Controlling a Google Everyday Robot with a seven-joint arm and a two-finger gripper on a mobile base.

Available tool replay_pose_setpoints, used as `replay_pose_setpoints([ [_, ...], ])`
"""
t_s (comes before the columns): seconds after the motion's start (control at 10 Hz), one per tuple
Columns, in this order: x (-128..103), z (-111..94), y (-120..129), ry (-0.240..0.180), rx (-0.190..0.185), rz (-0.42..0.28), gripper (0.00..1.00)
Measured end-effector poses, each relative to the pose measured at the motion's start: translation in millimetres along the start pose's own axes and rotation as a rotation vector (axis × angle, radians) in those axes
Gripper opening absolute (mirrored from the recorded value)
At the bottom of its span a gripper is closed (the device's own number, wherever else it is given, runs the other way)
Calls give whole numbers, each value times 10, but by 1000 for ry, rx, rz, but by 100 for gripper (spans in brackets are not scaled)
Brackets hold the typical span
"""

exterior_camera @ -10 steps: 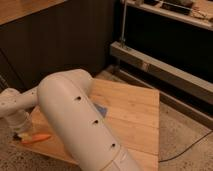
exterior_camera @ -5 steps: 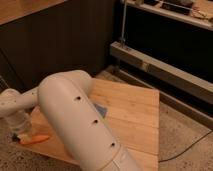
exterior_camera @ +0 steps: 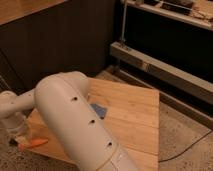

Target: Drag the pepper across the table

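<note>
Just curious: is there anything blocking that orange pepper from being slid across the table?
Nothing visible. The gripper is down at the pepper near the table's left edge. Only a small blue object lies mid-table; the arm hides part of the top.

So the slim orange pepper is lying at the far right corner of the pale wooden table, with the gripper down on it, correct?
Not quite. In the camera view the slim orange pepper lies at the near left edge of the pale wooden table, not the far right corner. The gripper is down on it there, closed at the pepper's left end.
</note>
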Motion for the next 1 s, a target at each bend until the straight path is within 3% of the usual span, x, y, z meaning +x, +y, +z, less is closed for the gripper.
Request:
replay_pose_setpoints([
  [0.5,-200,70,309,22,-37,-78,22],
  [0.6,-241,76,399,29,-50,-102,25],
  [0.8,-332,92,550,39,-67,-152,41],
  [1.0,-318,91,543,40,-69,-152,45],
])
